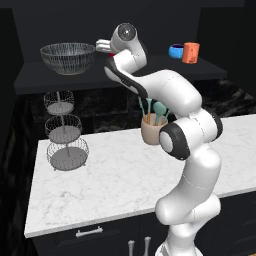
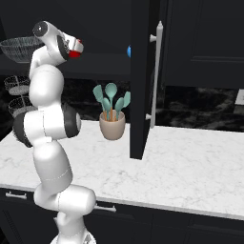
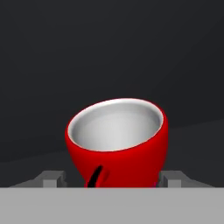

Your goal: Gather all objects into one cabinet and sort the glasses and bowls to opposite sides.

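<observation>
While the arm reaches up to the cabinet shelf, the scene reads as follows.

Gripper state: the gripper (image 3: pixel 118 179) has a grey finger (image 3: pixel 52 178) on either side of the red cup (image 3: pixel 117 142), close to its walls. Whether the fingers already press the cup or stand just off it, I cannot tell.

Red cup: it sits on the dark shelf (image 1: pixel 40 77), tipped slightly with its pale inside facing the hand camera. In the left base view only a sliver of red shows behind the wrist.

Reach: the arm is lifted high and bent over because the shelf lies above the counter (image 1: pixel 120 180), so the hand comes in level with the cup, not from above.

Striped bowl (image 1: pixel 67 57): on the shelf's left end, well apart from the other things.

Blue bowl (image 1: pixel 176 51): on the right end, touching or just beside the orange mug (image 1: pixel 191 52).

Sorting, as a judgement: a bowl and a mug share the right end, so the sides are not yet separate; the cup in the middle looks like the piece being dealt with now.

Cabinet door (image 2: pixel 143 81): swung open, its pale bar handle (image 2: pixel 158 71) outward, leaving the shelf reachable.

Utensil pot (image 1: pixel 153 129): on the counter, below the arm.
</observation>
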### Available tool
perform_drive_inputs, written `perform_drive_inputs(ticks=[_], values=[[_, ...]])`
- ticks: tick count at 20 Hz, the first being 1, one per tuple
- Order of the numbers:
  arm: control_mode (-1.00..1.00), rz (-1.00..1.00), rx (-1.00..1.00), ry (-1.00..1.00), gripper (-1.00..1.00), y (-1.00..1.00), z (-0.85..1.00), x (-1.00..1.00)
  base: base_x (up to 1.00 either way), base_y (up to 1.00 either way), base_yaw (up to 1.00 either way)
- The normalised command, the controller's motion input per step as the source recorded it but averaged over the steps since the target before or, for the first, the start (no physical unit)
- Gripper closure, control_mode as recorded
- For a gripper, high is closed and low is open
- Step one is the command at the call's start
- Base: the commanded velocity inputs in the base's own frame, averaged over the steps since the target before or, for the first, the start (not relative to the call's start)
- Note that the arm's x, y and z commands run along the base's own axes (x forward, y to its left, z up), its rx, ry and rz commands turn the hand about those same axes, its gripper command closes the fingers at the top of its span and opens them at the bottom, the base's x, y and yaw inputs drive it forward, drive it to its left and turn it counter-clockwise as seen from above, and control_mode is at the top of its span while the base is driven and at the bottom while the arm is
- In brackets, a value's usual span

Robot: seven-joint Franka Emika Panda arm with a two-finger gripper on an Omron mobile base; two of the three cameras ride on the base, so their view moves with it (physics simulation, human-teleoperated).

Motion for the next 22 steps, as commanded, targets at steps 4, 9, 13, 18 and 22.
perform_drive_inputs(ticks=[4, 9, 13, 18, 22], values=[[-1.00, 0.00, 0.00, 0.00, 1.00, 0.00, 0.00, 0.00, 0.00, 0.00, 0.00], [-1.00, 0.00, 0.00, 0.00, 1.00, 0.00, 0.00, 0.00, 0.00, 0.00, 0.00], [-1.00, 0.00, 0.00, 0.00, 1.00, 0.00, 0.00, -0.01, 0.00, 0.00, 0.00], [-1.00, 0.00, 0.00, 0.00, 1.00, 0.00, 0.04, -0.37, 0.00, 0.00, 0.00], [-1.00, 0.00, 0.00, 0.00, 1.00, 0.00, 0.11, -0.63, 0.00, 0.00, 0.00]])
